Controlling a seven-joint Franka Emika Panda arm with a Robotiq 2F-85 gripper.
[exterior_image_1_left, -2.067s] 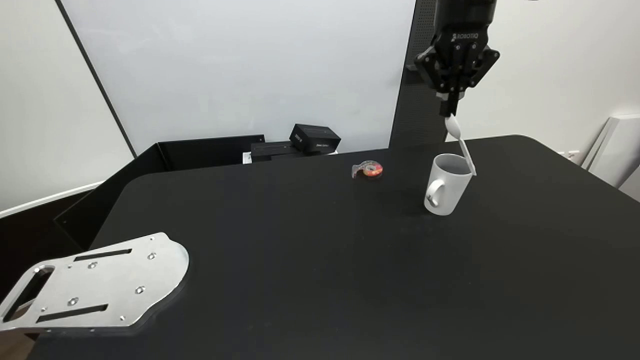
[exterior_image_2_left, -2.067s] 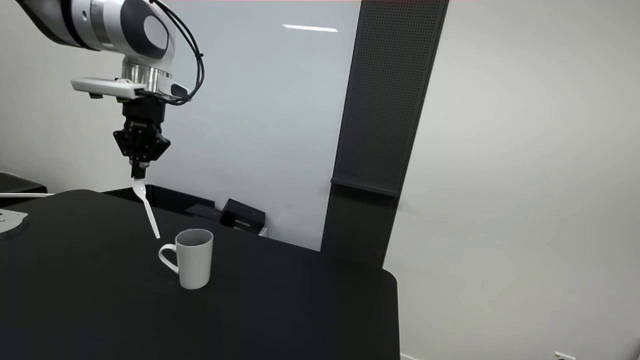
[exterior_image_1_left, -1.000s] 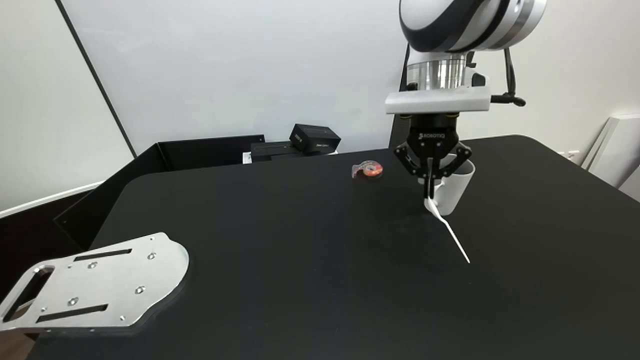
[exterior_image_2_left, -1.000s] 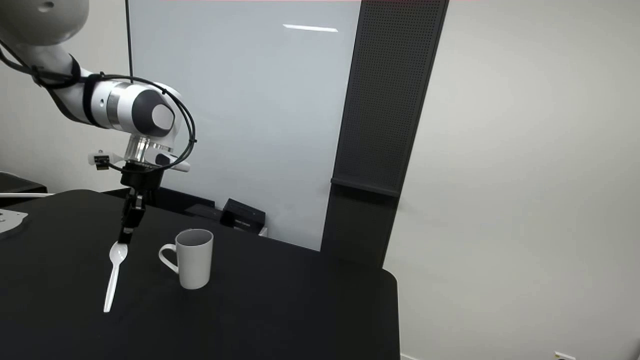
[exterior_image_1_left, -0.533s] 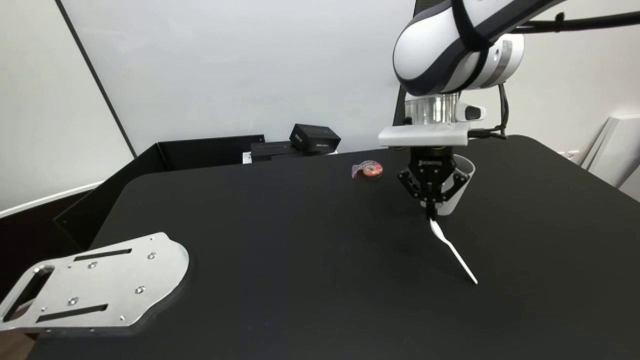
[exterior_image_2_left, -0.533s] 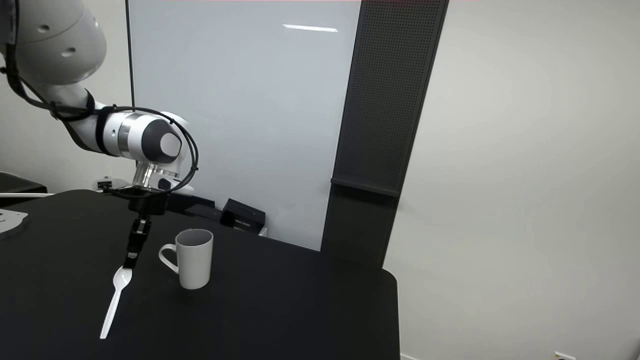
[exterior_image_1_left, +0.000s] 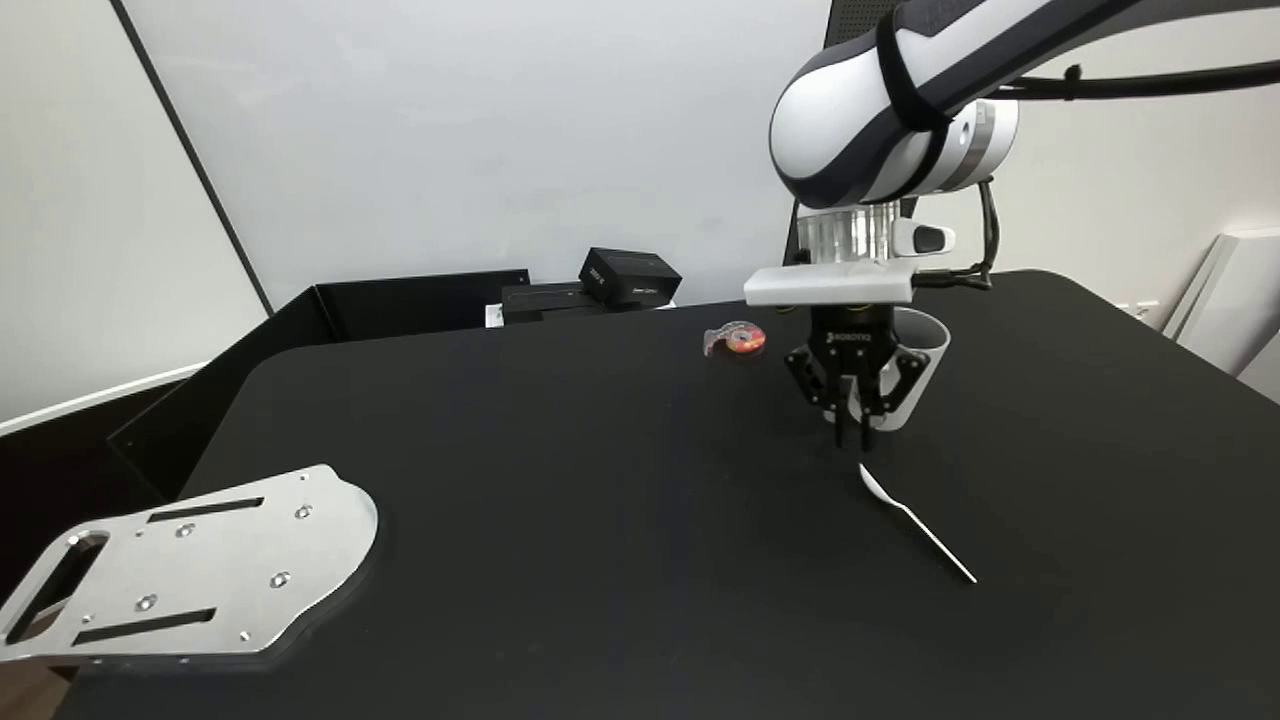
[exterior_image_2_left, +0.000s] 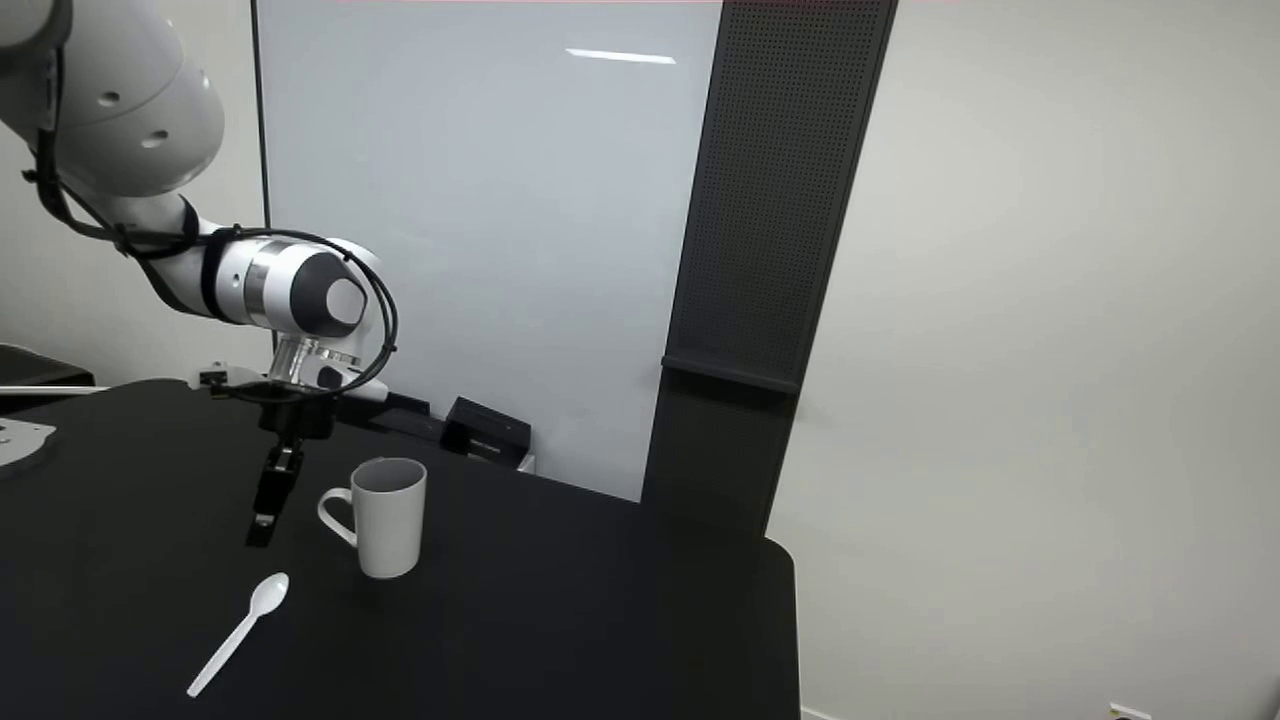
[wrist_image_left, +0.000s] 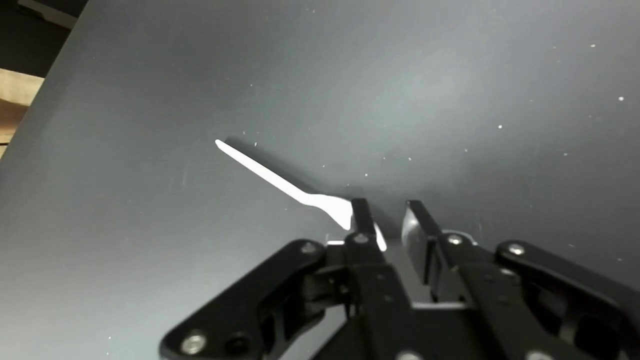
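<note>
the gripper (exterior_image_1_left: 852, 446) points down, low over the black table (exterior_image_1_left: 560, 520). its two fingers stand slightly apart, with a narrow gap between them, and they grip nothing. the white spoon (exterior_image_2_left: 240, 632) is below and just beyond the fingertips, clear of them in both exterior views. its bowl is the end nearest the gripper and its handle stretches away from it. in the wrist view the handle runs off at a slant, and one finger covers part of the bowl. whether the spoon lies flat on the table i cannot tell. a white mug (exterior_image_2_left: 392, 520) stands upright near the gripper, with its handle towards it in an exterior view. farther off are a roll of tape (exterior_image_1_left: 742, 339) and a flat metal plate (exterior_image_1_left: 220, 570); a black box (exterior_image_1_left: 630, 278) sits past the table's edge.
</note>
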